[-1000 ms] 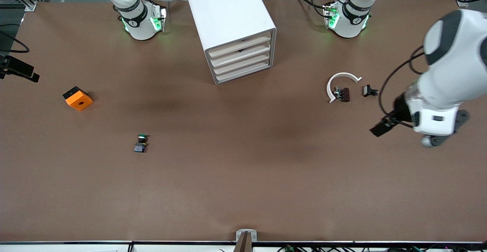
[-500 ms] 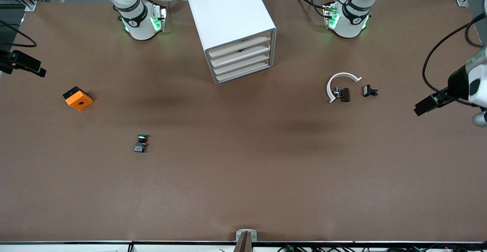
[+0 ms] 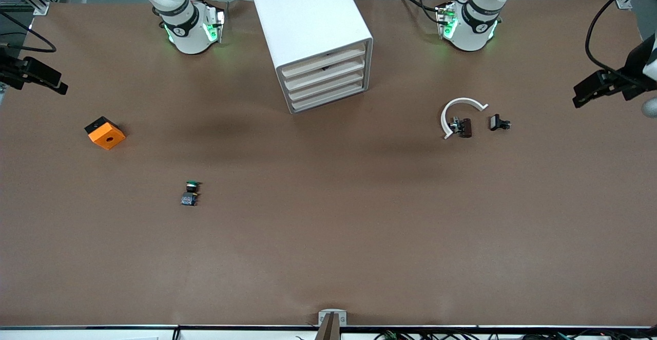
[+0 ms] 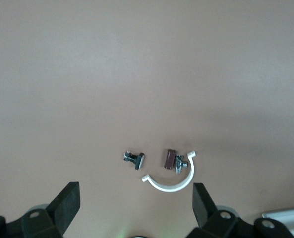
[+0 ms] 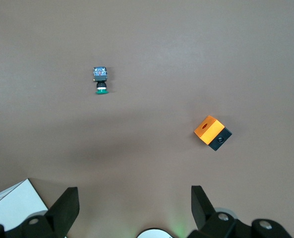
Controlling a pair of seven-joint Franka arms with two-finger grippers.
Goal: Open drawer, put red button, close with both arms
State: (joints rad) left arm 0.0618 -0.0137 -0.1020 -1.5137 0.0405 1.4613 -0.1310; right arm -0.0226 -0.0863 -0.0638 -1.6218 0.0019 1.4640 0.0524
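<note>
Brown table [image 3: 328, 237], seen from the front. White cabinet [image 3: 308, 16] stands at the robots' edge, between the two bases. All four drawers are shut flush, and the top drawer [image 3: 323, 57] is closed. There is a small dark spot on its front, too small to identify. The red button shows in no view, so I can't tell where it is.

Orange cube [image 3: 105, 133] is toward the right arm's end. The green button [image 3: 190, 192] lies on its side, nearer the camera than the cube. Toward the left arm's end are a white curved strip [image 3: 457, 109], a brown piece [image 3: 464, 127] touching it, and a small black clip [image 3: 498, 122] just beside them.

Both arms are mostly cut off by the frame. The left gripper [image 3: 598, 88] is up over the table's edge at its own end. The right gripper [image 3: 33, 75] is likewise at the other end.

Left wrist view: fingers [image 4: 67, 203] are spread wide with nothing between them. The strip, brown piece and clip sit on the table below.

Right wrist view: fingers [image 5: 67, 203] are wide apart and hold nothing. The green button and cube are below, and a cabinet corner [image 5: 10, 203] is clipped at the frame edge.
</note>
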